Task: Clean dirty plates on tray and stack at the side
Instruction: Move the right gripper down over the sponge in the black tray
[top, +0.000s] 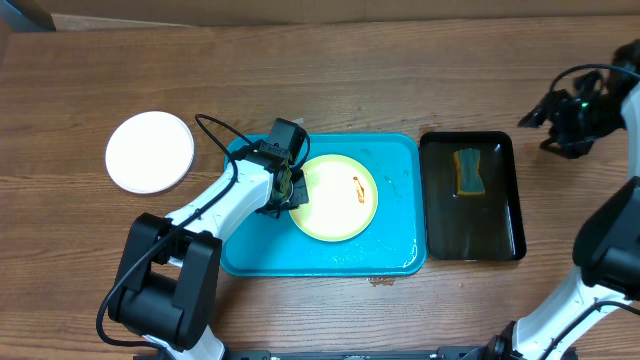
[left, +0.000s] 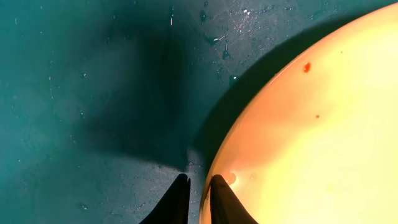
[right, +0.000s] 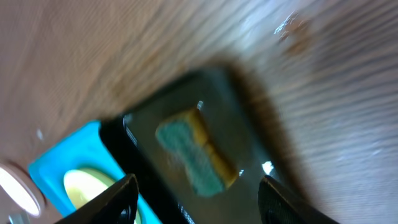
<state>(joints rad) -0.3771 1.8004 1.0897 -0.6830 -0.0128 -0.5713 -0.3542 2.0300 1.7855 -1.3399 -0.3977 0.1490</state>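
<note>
A pale yellow-green plate (top: 338, 197) with an orange smear lies on the turquoise tray (top: 400, 160). My left gripper (top: 290, 190) is at the plate's left rim. In the left wrist view, the gripper (left: 198, 186) is shut on the edge of that plate (left: 311, 137), one finger over it and one outside above the tray floor (left: 93, 93). Small red specks dot the plate. A white plate (top: 150, 151) rests on the table left of the tray. My right gripper (top: 575, 110) hangs at the far right, jaws wide (right: 198, 182) with nothing between them.
A narrow black tray (top: 495, 230) stands right of the turquoise one and holds a teal and yellow sponge (top: 467, 172). The right wrist view looks down on that sponge (right: 196, 155) from a height, blurred. Water drops lie on the turquoise tray.
</note>
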